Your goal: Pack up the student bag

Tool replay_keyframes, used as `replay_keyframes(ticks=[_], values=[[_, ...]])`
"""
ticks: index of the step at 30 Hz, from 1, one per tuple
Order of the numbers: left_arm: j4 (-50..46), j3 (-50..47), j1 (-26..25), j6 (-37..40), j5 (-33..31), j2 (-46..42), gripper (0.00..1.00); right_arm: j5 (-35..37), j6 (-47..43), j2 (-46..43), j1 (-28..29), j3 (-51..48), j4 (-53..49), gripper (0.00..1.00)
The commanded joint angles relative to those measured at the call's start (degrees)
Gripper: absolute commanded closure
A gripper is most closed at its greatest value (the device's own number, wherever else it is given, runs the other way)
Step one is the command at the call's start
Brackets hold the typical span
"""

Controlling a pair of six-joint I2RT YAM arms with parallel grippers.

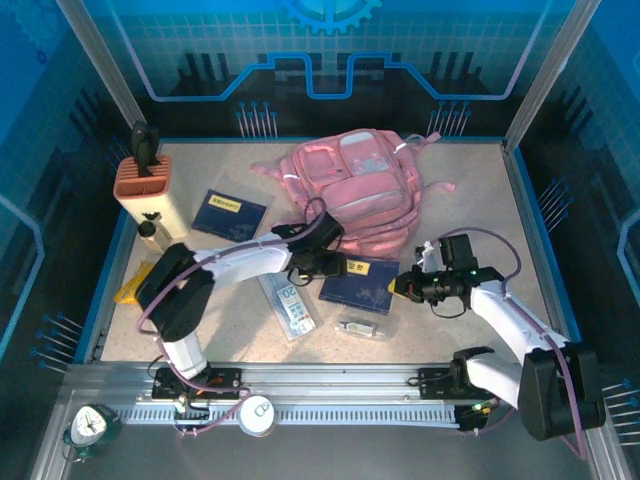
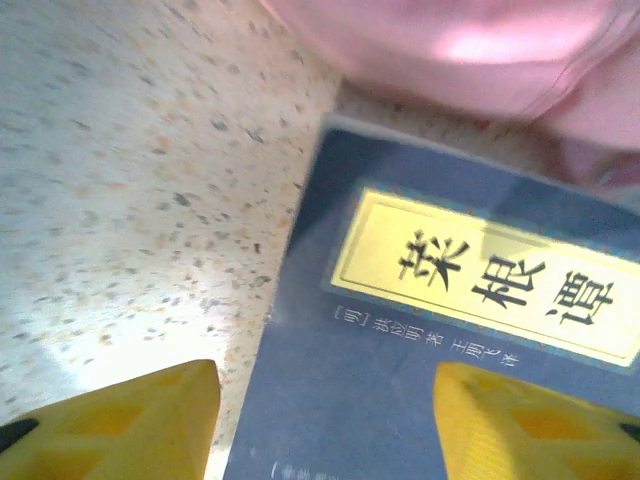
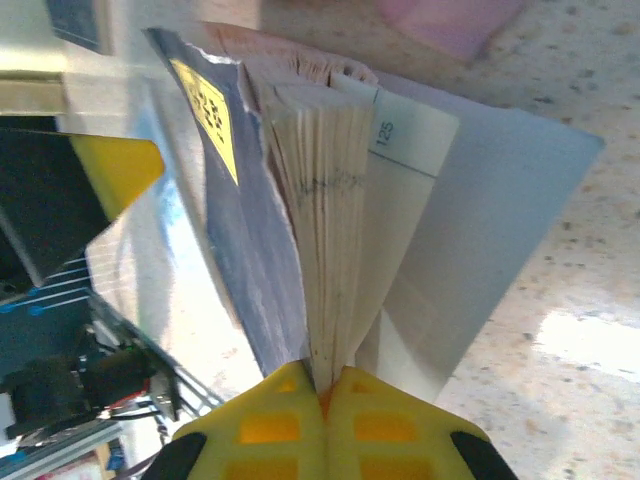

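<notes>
- Closest to the lens, our right end effector (image 3: 325,385) is clenched on the blue book (image 3: 250,250). Both yellow pads pinch a wad of pages at the open edge, and the front cover and the other leaves fan apart to either side.
- Our left end effector (image 2: 330,430) is released and hangs low over the book's opposite end. One yellow finger is above bare counter (image 1: 480,200), the other above the cover with its yellow title label, and nothing is pressed between them.
- Our student bag (image 1: 355,185) lies flat at the far middle of the counter, its pink fabric just beyond the book's far edge.
- We judge that the coming move turns on direction. From the gripped book the bag lies away from the arm bases and slightly to the left.
- It is near the right end effector but apart from it. The left one sits just beside the bag's near hem, so the left arm is the nearer.
- The book's long axis runs left to right between the two end effectors, roughly along that hem, while the bag's runs near to far, leaning left.
- We cannot tell whether any zip stands open.
</notes>
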Motion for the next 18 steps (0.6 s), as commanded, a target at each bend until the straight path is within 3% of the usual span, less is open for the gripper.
replay_keyframes(ticks=[1,11,18], values=[[-0.04,-3.16,2.8,-4.55,1.6,-7.11,0.37,-4.57,5.6,-3.08,-0.29,1.88,1.08,1.0],[0.18,-13.47,6.98,-26.66,-0.6,-29.97,0.07,-2.67,20.63,-7.63,6.92,5.91,8.32,1.0],[-0.54,-20.42,6.17,-43.46,-4.57,-43.81,0.01,0.49,28.57,-7.26,14.03,9.77,15.59,1.0]])
